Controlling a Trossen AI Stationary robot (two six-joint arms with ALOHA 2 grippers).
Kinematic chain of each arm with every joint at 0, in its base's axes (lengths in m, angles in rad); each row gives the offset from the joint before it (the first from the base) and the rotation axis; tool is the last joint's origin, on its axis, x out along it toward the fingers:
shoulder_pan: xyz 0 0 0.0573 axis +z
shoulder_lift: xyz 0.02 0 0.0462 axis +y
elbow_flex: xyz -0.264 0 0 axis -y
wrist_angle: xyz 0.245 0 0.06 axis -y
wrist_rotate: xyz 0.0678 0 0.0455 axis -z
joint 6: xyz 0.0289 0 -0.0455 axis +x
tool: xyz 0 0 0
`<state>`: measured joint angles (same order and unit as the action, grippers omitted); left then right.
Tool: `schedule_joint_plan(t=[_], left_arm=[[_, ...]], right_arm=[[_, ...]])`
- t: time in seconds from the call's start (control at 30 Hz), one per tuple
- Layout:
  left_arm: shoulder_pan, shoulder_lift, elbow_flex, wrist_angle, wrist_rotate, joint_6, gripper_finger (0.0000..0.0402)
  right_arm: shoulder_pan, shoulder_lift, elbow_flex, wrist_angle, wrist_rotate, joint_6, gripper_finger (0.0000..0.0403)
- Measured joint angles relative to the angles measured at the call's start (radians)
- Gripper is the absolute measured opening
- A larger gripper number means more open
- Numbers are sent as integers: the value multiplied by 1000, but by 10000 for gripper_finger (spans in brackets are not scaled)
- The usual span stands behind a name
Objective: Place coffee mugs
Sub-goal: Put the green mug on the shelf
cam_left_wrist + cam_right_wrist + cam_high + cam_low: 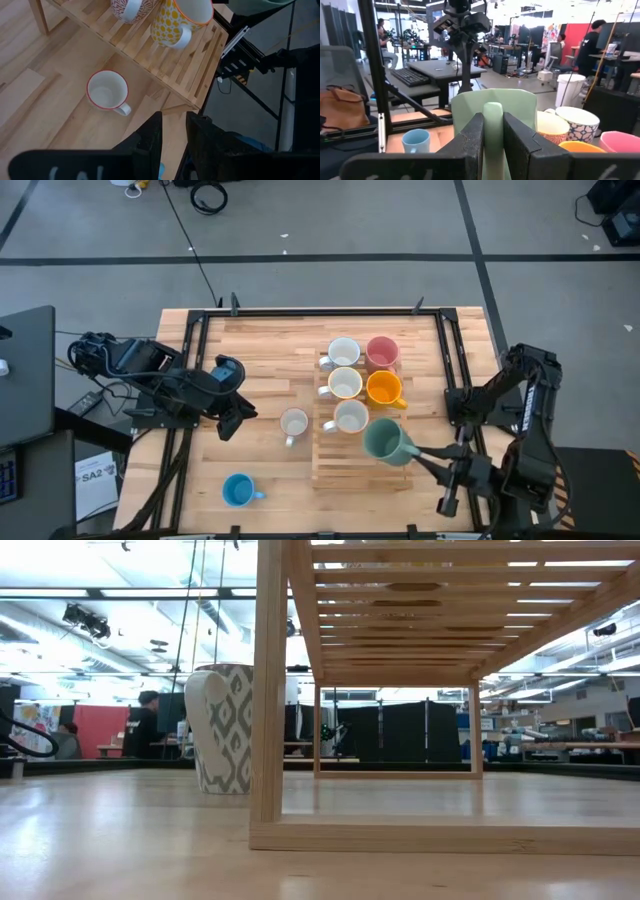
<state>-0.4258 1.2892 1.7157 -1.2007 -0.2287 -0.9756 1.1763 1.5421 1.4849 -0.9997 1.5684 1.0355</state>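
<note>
A wooden slatted rack (pixel 330 465) stands mid-table. On it stand two white mugs (pixel 344 352), (pixel 350 417), a pink mug (pixel 382 352), a yellow-dotted mug (pixel 345 383) and an orange mug (pixel 385 388). My right gripper (pixel 416 450) is shut on the pale green mug (pixel 384 442) over the rack's near right part. Whether the mug's base touches the slats, I cannot tell. A white mug (pixel 293 423) and a blue mug (pixel 238 491) stand upright on the table. My left gripper (pixel 237 418) is empty, slightly open, left of the white mug (pixel 107 91). My right gripper pinches the green mug's side handle (pixel 493 112) between its two fingers (pixel 472 137). The fingers come about level from the table's right side. The mug body (pixel 492 102) sits beyond the fingertips, roughly upright with a slight tilt.
Black frame rails (pixel 190 360) run along the table's left and right sides. Bare wood lies near the table's front edge, right of the blue mug, and along the far edge. In the low view the rack's leg (pixel 268 690) stands in front of a patterned mug (pixel 225 730).
</note>
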Motion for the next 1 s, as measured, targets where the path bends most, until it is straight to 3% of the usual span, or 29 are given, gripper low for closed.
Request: schedule_joint_plan(t=[0.13, 0.23, 0.4, 0.7, 1.0], left_arm=[[0, 0, 0, 0, 0, 0, 91], [0, 0, 0, 0, 0, 0, 91], [0, 0, 0, 0, 0, 0, 91], [0, 0, 0, 0, -6, 0, 91], [0, 0, 0, 0, -8, 0, 91]], right_arm=[[19, 1, 0, -117, -2, 159, 60], [33, 2, 0, -141, -2, 185, 60], [48, 2, -16, -130, 3, 186, 60], [38, 3, -169, -99, 0, 354, 60], [35, 3, -260, -49, 1, 360, 61]])
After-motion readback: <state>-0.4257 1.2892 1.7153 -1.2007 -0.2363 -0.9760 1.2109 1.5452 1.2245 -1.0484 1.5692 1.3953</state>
